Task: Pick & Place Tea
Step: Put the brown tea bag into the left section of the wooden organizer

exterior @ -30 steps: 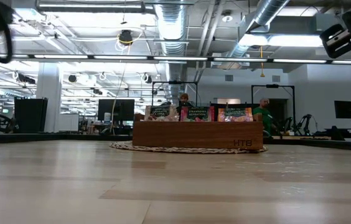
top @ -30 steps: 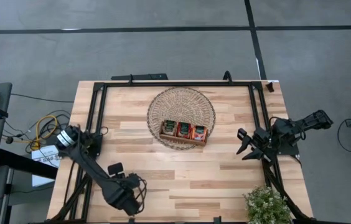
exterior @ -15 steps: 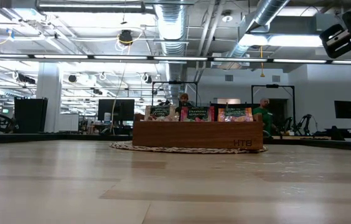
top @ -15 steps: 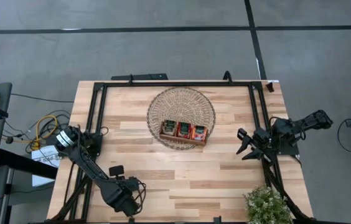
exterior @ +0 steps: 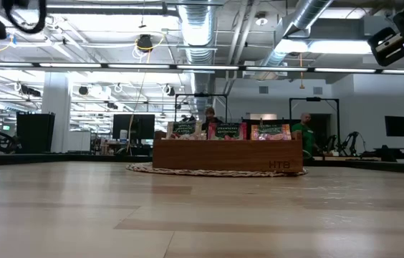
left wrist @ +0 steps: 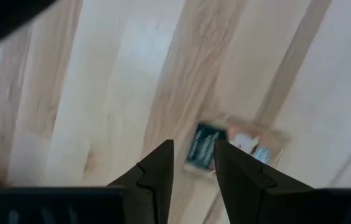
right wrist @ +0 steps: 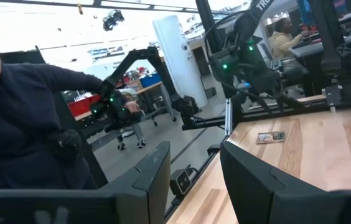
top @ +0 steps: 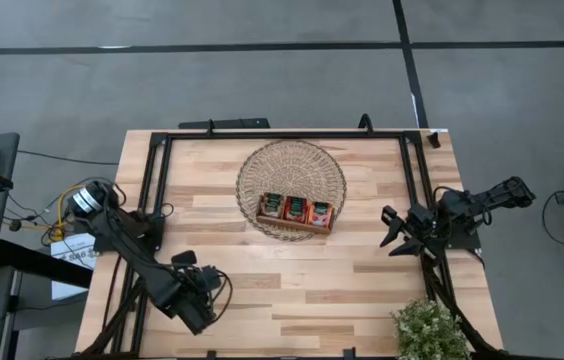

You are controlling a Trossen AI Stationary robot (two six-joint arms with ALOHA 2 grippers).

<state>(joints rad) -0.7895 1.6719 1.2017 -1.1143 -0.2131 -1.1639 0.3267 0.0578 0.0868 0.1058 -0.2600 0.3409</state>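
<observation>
Red and green-cream tea sachets [top: 296,209] stand upright in a brown wooden three-compartment tray [exterior: 227,155], which sits on a round woven mat [top: 292,165] at the table's middle. One loose sachet [left wrist: 238,144] lies flat on the wood below my left gripper [top: 200,300]; the right wrist view shows this sachet [right wrist: 270,137] far off. My left gripper [left wrist: 194,146] hangs above the table near the near-left corner, its fingers a little apart. My right gripper [top: 390,232] waits open at the right edge, right of the tray.
A black frame rail [top: 157,190] runs around the table's sides. A potted plant [top: 427,330] stands at the near-right corner. Bare wood [top: 302,280] lies between the mat and the near edge. A person [right wrist: 20,112] stands beyond the table's near side.
My left arm has swung at its base, and its gripper has moved from the near edge a little toward the far edge. The right arm, the tray and the sachets have stayed where they were.
</observation>
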